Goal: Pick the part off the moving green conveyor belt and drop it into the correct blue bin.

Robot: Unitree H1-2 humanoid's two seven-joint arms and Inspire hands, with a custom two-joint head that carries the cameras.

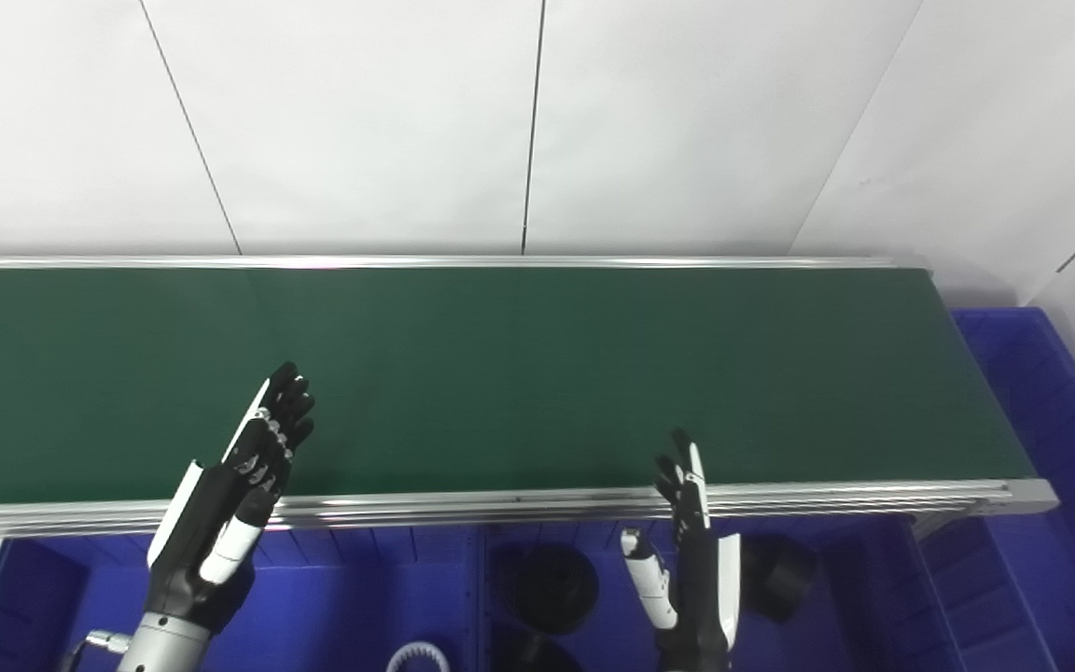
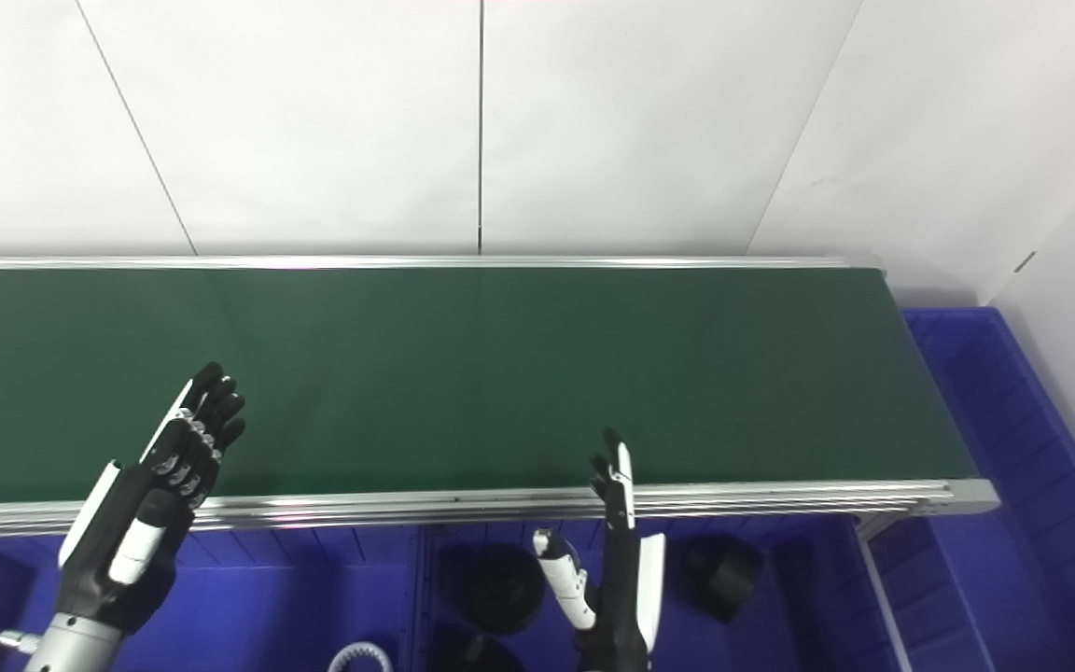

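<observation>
Green conveyor belt (image 1: 519,373): no part visible on it. Left hand (image 1: 230,495), right hand (image 1: 691,560): fingers extended, holding nothing, at the near rail. Blue bins (image 1: 360,597) below hold black round parts (image 1: 551,583); a white toothed ring (image 1: 418,656) lies beside them.

The long dark green conveyor belt (image 1: 519,373) looks matt and smooth, framed by shiny ribbed silver metal rails (image 1: 519,504). The near blue plastic bins (image 1: 369,597) appear slightly glossy.

Green conveyor belt (image 1: 537,373) runs off the left edge. Blue bins (image 1: 360,607) cut by the bottom edge; near rail hides their far walls. White toothed ring (image 1: 417,656) half shown; black parts (image 1: 551,583) too dark to identify
</observation>
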